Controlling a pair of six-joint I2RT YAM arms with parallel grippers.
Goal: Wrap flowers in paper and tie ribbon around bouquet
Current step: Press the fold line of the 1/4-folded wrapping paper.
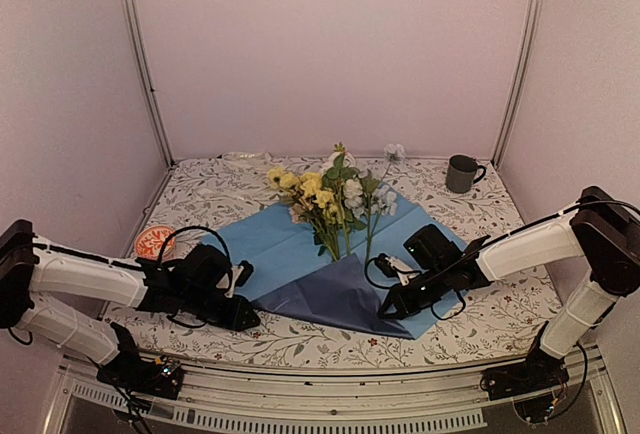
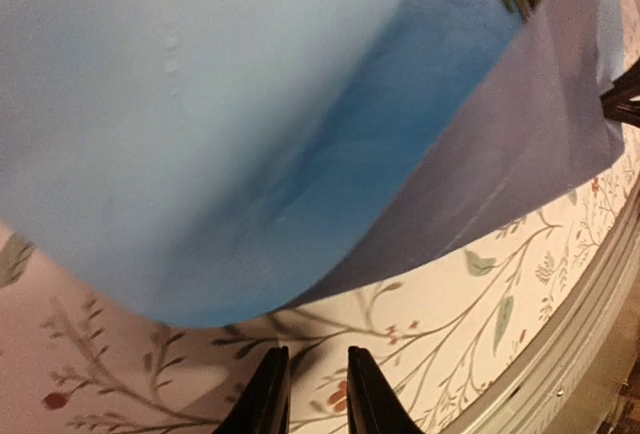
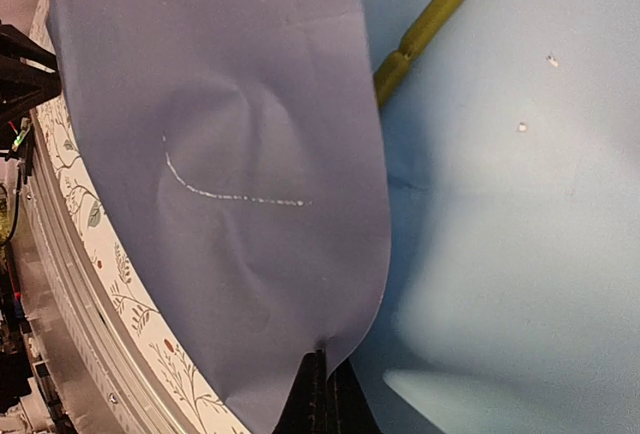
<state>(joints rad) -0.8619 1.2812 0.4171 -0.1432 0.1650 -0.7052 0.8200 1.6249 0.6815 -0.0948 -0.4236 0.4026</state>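
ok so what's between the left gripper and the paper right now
Only a short stretch of bare floral tablecloth, shown in the left wrist view. The left gripper points at the paper edge, apparently not touching it.

A: What's the room like?
B: Pale pink walls on 3 sides, w/ a shiny metal pole in each back corner.
A: And the desk?
B: Desk has a white cloth w/ little leaves & twigs. Gray mug at the back right, round orange thing by the left edge. Metal rail along the front. Soft pinkish light.
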